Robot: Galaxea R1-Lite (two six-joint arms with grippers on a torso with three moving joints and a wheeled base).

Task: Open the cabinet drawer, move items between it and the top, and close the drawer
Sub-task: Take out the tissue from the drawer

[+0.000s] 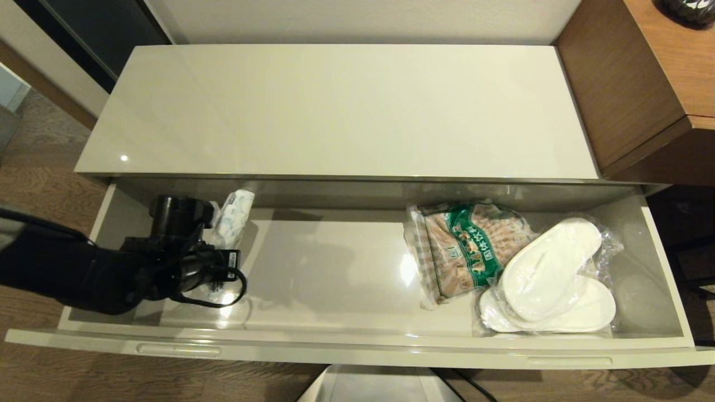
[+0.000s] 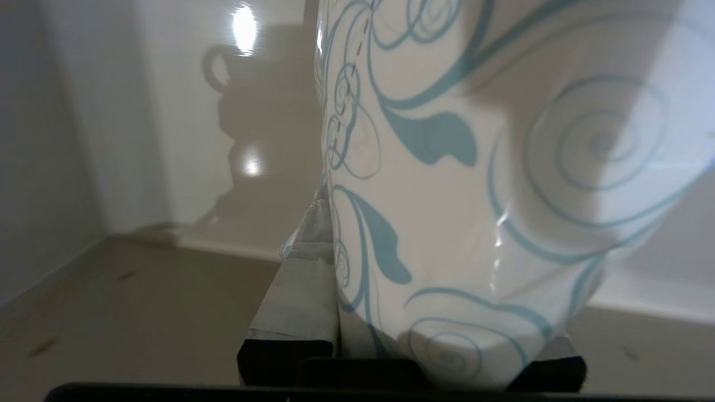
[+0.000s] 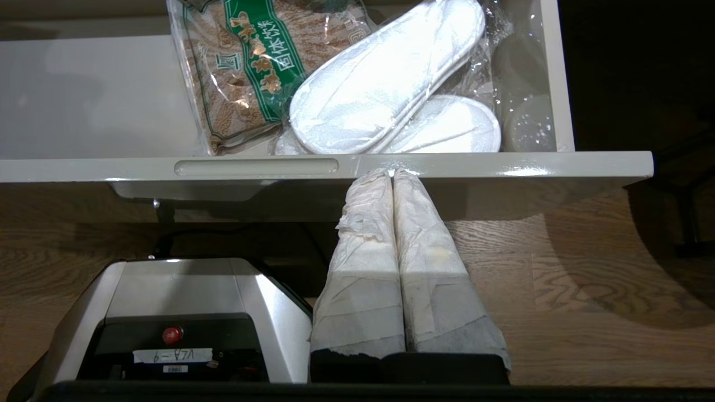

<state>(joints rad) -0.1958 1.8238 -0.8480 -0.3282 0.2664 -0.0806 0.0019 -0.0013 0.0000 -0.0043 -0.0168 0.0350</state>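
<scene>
1. you are in the middle step: the wide, shallow, glossy beige-grey cabinet drawer [image 1: 357, 349] stands pulled fully out, and the left gripper [image 1: 220, 245] is down inside its left end, clamped on the small soft white pack with a pale blue-green swirl pattern [image 1: 234, 215].

2. the left wrist view shows that pack [image 2: 475, 184] pinched between the two fingers [image 2: 296, 296], standing up out of the claw. so the claw is narrowed on the pack, not empty.

3. the pack sits at the drawer's left end, near the back wall, in the grip. from these views i cannot tell whether its lower end touches the drawer floor.

4. i judge the next move to be a lift straight up until the pack clears the overhanging front edge of the glossy cream-white rectangular cabinet top [image 1: 335, 111], then a carry back over that slab and a set-down. watch the overhang: the pack is close under it.

5. the right gripper [image 3: 394, 178] is parked low in front of the drawer's rim, its paper-wrapped fingers pressed together with nothing between them.

6. count: one patterned pack, one clear bag of brown snacks with a green label [image 1: 466, 248], one pair of white slippers in clear plastic wrap [image 1: 550, 279], both at the drawer's right end. two long oval recesses [image 1: 179, 350] show on the rim. nothing shows on the cabinet top.
</scene>
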